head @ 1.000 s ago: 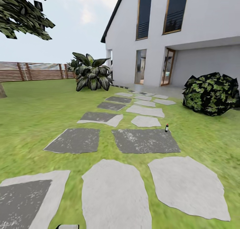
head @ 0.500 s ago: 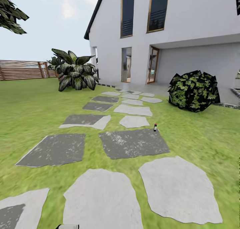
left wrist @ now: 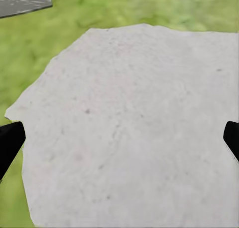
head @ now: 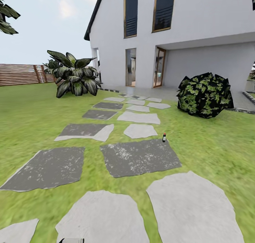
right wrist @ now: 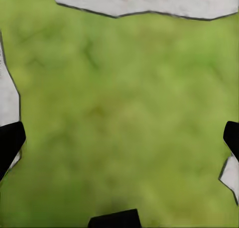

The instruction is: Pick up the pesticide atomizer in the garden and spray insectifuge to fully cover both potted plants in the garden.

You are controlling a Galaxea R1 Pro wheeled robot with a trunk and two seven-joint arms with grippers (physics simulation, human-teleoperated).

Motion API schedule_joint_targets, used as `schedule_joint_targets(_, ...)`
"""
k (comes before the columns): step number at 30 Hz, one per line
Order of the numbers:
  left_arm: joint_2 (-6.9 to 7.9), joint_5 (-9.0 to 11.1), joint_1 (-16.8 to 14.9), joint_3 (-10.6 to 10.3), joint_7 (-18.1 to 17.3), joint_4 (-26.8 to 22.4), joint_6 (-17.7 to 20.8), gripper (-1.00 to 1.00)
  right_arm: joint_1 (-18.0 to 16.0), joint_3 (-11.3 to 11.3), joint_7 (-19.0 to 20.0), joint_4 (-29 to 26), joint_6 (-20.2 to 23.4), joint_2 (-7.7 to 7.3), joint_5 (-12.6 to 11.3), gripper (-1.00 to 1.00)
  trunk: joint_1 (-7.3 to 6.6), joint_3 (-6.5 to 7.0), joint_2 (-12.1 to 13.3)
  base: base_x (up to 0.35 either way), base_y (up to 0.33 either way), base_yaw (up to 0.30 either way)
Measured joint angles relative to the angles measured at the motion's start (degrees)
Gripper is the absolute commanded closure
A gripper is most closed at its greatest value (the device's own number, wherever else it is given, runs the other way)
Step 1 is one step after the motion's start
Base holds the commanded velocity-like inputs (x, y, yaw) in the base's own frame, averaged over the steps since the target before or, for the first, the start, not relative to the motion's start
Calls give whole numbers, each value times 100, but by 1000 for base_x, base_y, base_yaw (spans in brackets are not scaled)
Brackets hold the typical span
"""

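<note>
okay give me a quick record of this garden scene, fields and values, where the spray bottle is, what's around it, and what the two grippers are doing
setting: lawn with a stepping-stone path leading to a white house
pesticide atomizer: upright at the far right corner of a dark paving slab, ahead of the robot
nearby: dark leafy bush beyond it to the right; broad-leaved plant and wooden fence far left
left gripper: open, empty, over a pale stone
right gripper: open, empty, over grass
task state: bottle not yet picked up

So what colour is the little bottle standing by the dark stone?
Dark, with a red top, as far as the head view shows; the bottle is too small for more.
</note>
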Motion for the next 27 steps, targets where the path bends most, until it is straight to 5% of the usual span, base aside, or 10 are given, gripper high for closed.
schedule_joint_targets(27,0,0,-1,0,0,1,0,-100,0,-1,-12,2,0,0,0,-100,0,14,0,336,0,-259)
